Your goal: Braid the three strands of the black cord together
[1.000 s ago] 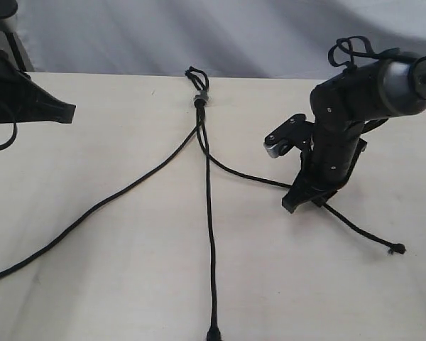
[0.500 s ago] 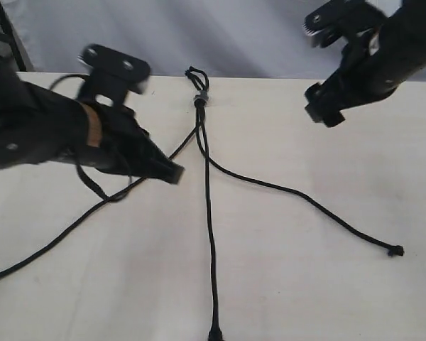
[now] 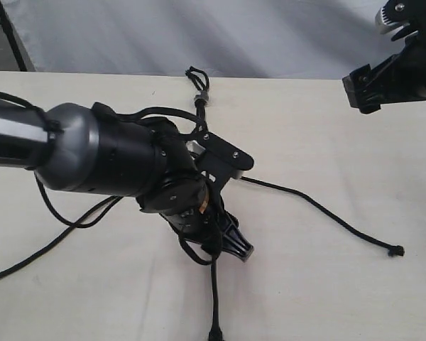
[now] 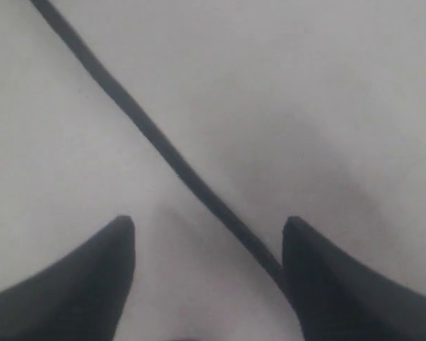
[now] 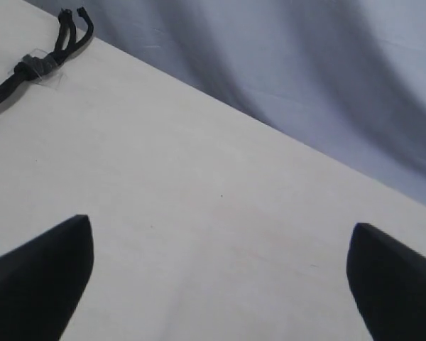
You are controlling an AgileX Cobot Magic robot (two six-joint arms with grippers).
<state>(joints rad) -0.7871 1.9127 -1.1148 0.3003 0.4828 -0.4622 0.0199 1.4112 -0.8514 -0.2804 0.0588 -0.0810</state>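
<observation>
I am seeing the black cord [image 3: 199,110] lying with its grey band [image 3: 201,96] near the middle of the tabletop's [image 3: 326,298] far edge. Its left strand [image 3: 28,259] is running to the near left corner, the middle strand [image 3: 214,291] to the near edge, and the right strand [image 3: 326,213] toward the right edge. My left tool [image 4: 209,224] is hovering low mid-tabletop, fingers apart, with a strand passing unclamped between them. My right tool [image 5: 220,227] is hanging spread wide above the far right corner, holding nothing.
</observation>
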